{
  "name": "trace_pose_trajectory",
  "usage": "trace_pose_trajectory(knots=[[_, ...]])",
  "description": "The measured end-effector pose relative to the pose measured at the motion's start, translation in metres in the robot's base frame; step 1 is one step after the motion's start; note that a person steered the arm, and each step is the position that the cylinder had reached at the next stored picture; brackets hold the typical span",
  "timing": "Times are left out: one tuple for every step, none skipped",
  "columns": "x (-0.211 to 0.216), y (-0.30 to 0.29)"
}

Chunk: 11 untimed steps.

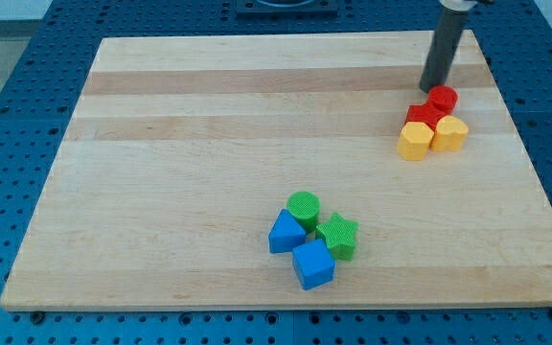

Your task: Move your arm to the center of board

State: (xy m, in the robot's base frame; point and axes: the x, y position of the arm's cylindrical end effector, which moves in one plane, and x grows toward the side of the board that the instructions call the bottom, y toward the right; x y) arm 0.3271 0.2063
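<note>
My tip (433,89) is at the view's upper right, on the wooden board (209,144), just above and left of a red cylinder (443,99). Below the cylinder sits a red block (422,116) of unclear shape, with a yellow block (414,142) and a second yellow block (449,133) below it, all touching. Near the board's bottom middle lies a second cluster: a green cylinder (303,208), a green star (338,236), a blue triangular block (285,233) and a blue cube (313,264).
The board lies on a blue perforated table (8,115) that surrounds it on all sides. The arm's base (286,6) shows at the view's top edge.
</note>
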Motion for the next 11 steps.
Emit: trace_pose_trajectory(knots=[[0.016,0.000],[0.024,0.001],[0.027,0.001],[0.021,-0.014],[-0.003,-0.067],[0.013,-0.115],[0.061,-0.145],[0.106,-0.154],[0.112,-0.136],[0.112,-0.108],[0.112,-0.090]])
